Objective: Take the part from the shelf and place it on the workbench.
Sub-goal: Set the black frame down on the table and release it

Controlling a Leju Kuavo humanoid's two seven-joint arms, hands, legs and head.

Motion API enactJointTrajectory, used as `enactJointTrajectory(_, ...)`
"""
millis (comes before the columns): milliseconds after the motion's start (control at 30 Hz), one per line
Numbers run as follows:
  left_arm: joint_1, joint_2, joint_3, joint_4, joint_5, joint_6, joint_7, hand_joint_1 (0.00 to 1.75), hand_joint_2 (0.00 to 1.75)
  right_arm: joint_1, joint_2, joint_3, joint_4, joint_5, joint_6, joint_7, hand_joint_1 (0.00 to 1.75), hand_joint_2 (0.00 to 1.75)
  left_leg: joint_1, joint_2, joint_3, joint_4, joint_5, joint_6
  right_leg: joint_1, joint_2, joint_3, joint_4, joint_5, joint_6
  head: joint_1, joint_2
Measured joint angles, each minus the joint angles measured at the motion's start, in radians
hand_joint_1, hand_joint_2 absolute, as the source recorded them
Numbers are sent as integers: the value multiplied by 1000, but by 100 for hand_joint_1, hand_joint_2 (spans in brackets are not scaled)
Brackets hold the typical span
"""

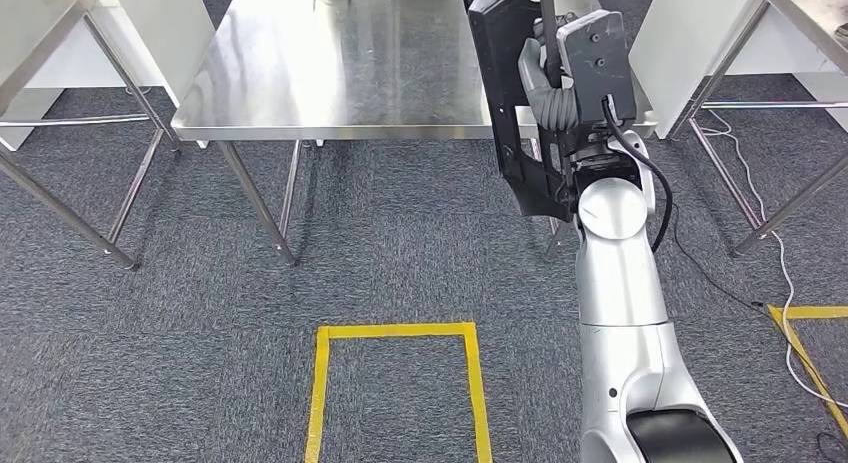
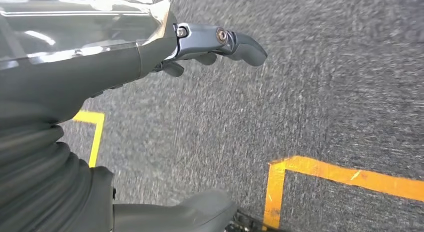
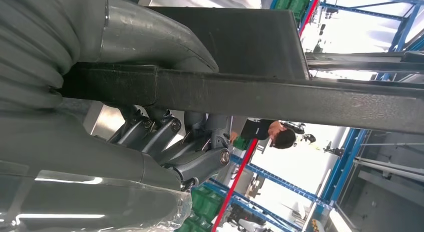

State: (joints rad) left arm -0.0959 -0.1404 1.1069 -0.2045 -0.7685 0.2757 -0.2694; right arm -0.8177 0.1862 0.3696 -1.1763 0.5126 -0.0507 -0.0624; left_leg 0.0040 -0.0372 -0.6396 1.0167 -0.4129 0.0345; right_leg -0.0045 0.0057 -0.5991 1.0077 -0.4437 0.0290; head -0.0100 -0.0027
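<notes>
The part (image 1: 505,93) is a long black flat piece with a bar. My right hand (image 1: 560,103) grips it and holds it upright in front of the near right corner of the steel workbench (image 1: 330,73). The part's lower end hangs below the bench edge. In the right wrist view the black bar (image 3: 280,94) runs across the picture, with the thumb (image 3: 150,36) on one side and the fingers (image 3: 165,142) wrapped on the other. My left hand (image 2: 215,44) hangs over the grey carpet, fingers loosely apart, holding nothing.
More steel tables stand at the left (image 1: 40,23) and the right (image 1: 800,13). A yellow tape square (image 1: 395,333) marks the carpet before the bench. White cables (image 1: 790,283) trail on the floor at the right. A person (image 3: 265,132) stands far off by blue racks (image 3: 345,162).
</notes>
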Motion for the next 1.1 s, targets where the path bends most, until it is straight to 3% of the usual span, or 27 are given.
enactJointTrajectory(167, 1, 13, 0, -1, -17, -10, -26, 0, 175, 1, -12, -13, 1, -1, 0, -4, 175, 175, 1, 0, 1, -3, 2, -4, 1, 0, -1, 1, 0, -1, 0, 0)
enactJointTrajectory(367, 2, 31, -2, -6, -27, -19, -48, 0, 175, 6, -27, -31, -10, -1, 0, -5, 175, 175, 1, 2, 12, -16, -2, 10, -2, 1, 1, -2, -4, 2, 0, 0)
enactJointTrajectory(433, 2, 33, -3, -8, -28, -22, -52, 0, 175, 6, -33, -37, -16, -1, 0, -7, 175, 175, 7, 5, 30, -35, 4, 17, -1, 0, -26, 57, -31, 0, 2, 0)
enactJointTrajectory(500, 2, 35, -3, -8, -31, -25, -55, 0, 175, 8, -40, -42, -17, -1, 0, -8, 175, 175, 8, 7, 37, -39, 2, 20, -7, -1, -92, 185, -79, -1, 3, 0)
enactJointTrajectory(567, 2, 36, -4, -8, -35, -30, -57, 0, 175, 17, -48, -47, -17, -1, 0, -8, 175, 175, 9, 7, 40, -38, -2, 17, -14, -1, -144, 271, -100, 8, 3, 0)
enactJointTrajectory(600, 3, 36, -5, -8, -36, -33, -58, 0, 175, 21, -52, -50, -17, -1, 0, -8, 175, 175, 10, 6, 42, -37, -5, 13, -18, -1, -143, 261, -89, 18, 3, 0)
enactJointTrajectory(667, 5, 37, -6, -8, -39, -38, -62, 0, 175, 25, -57, -54, -18, -1, 0, -8, 175, 175, 14, 4, 47, -30, -15, 1, -29, -2, -89, 139, -33, 42, 4, 0)
enactJointTrajectory(700, 5, 40, -6, -8, -41, -40, -64, 0, 175, 25, -60, -55, -18, -1, 0, -9, 175, 175, 14, 4, 48, -24, -22, -8, -32, -2, -56, 76, -8, 49, 5, 0)
enactJointTrajectory(733, 4, 41, -7, -9, -43, -42, -66, 0, 175, 26, -62, -56, -20, -2, 0, -10, 175, 175, 13, 4, 48, -18, -29, -16, -33, -2, -33, 30, 8, 48, 6, 0)
enactJointTrajectory(867, 5, 48, -11, -10, -47, -45, -69, 0, 175, 33, -71, -69, -23, -4, -1, -14, 175, 175, 15, 6, 49, -13, -43, -33, -28, 0, -15, 10, 7, 9, 2, 0)
enactJointTrajectory(933, 4, 50, -12, -10, -48, -45, -68, 0, 175, 33, -72, -74, -28, -4, -1, -16, 175, 175, 19, 17, 28, 33, -67, -41, -30, 1, -7, 9, 2, -5, 1, 0)
enactJointTrajectory(1033, 2, 53, -12, -10, -50, -43, -64, 0, 175, 36, -73, -78, -31, -4, -1, -17, 175, 175, 19, 30, -78, 227, -133, -46, -25, 0, 10, 9, -13, -24, 1, 0)
enactJointTrajectory(1067, 3, 53, -12, -10, -50, -43, -63, 0, 175, 39, -73, -79, -31, -4, -1, -17, 175, 175, 19, 30, -112, 274, -138, -45, -22, 0, 16, 9, -18, -29, 1, 0)
enactJointTrajectory(1100, 3, 53, -12, -10, -50, -42, -62, 0, 175, 41, -73, -80, -31, -4, -1, -17, 175, 175, 19, 30, -130, 286, -124, -41, -19, 0, 24, 9, -24, -31, 1, 0)
